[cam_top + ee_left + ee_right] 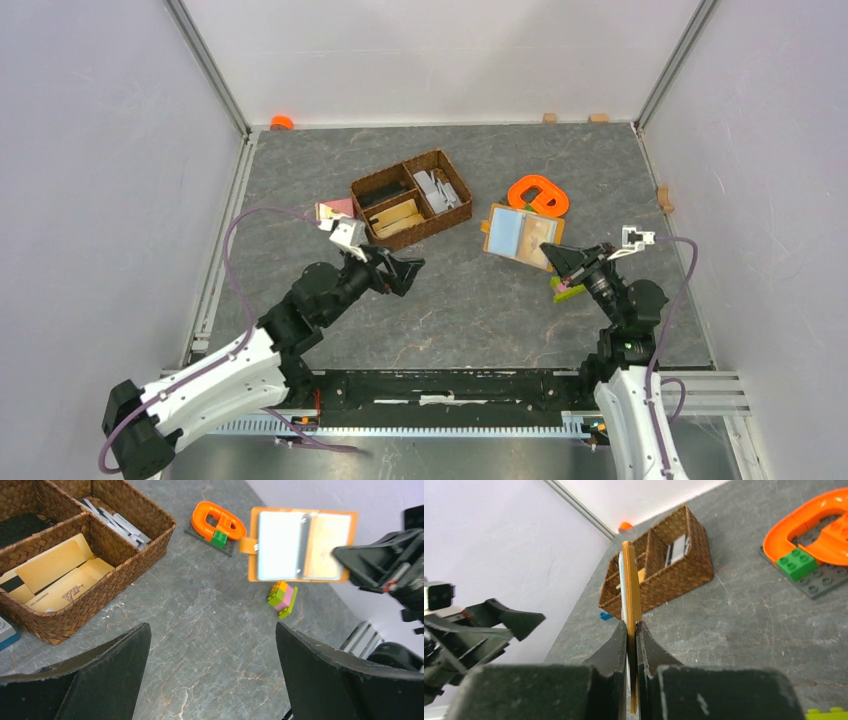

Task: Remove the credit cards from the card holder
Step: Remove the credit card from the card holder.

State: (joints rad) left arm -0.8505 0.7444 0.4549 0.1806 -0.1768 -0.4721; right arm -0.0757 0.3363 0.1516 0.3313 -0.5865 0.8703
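Mustard-orange leather-like bifold card holder (pixel 522 235) hangs pinched by one edge in the right jaws; left jaws gape empty. Any tug may twist it loose.

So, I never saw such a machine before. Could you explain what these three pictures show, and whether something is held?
Two robot arms stand at a grey table. One picture looks down from above; the other two come from a camera on each wrist. The right tool is shut on the edge of the opened orange card holder. The left tool is open and empty. On the table lie a wicker basket with cards inside, an orange ring and small toy bricks.
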